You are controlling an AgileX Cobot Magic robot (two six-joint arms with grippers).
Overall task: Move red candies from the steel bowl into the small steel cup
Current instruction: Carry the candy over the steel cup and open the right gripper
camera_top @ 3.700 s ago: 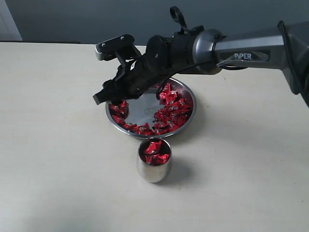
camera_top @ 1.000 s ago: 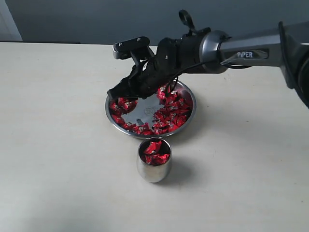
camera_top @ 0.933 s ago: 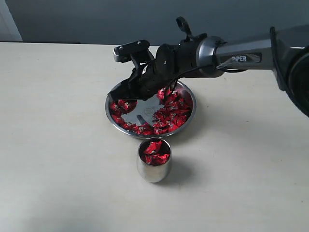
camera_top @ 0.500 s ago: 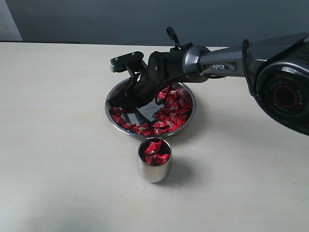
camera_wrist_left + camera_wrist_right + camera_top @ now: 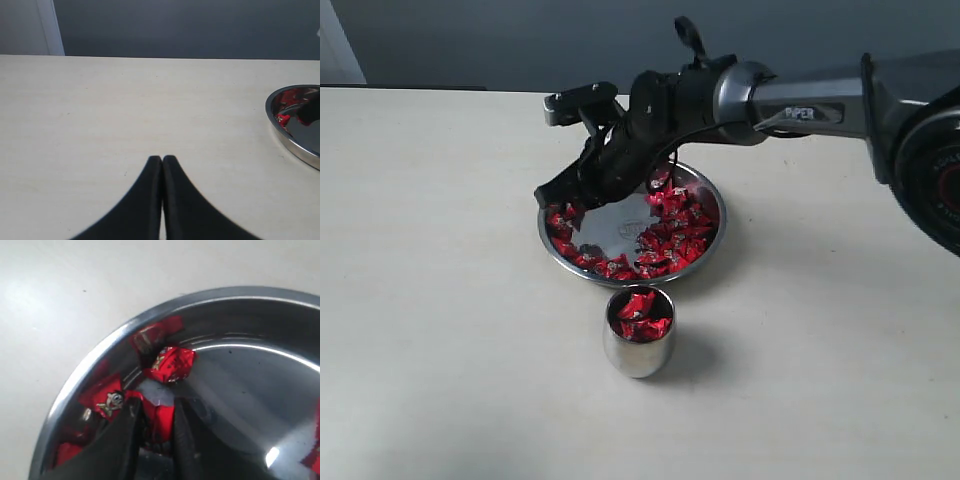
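One red candy (image 5: 161,421), pinched by the nearly closed right gripper (image 5: 157,412) inside the steel bowl (image 5: 240,385), destined for the small steel cup (image 5: 638,358).

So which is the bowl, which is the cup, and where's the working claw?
steel bowl (image 5: 618,222), exterior view, bare bottom.
small steel cup (image 5: 638,356), exterior view, outer wall.
right gripper (image 5: 156,409), right wrist view, between its fingertips.

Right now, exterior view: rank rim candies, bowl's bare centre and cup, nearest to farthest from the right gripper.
From the right gripper:
1. red candies, at its fingertips, by the left rim.
2. steel bowl, bare centre, just to the right.
3. small steel cup, nearer the camera than the bowl.
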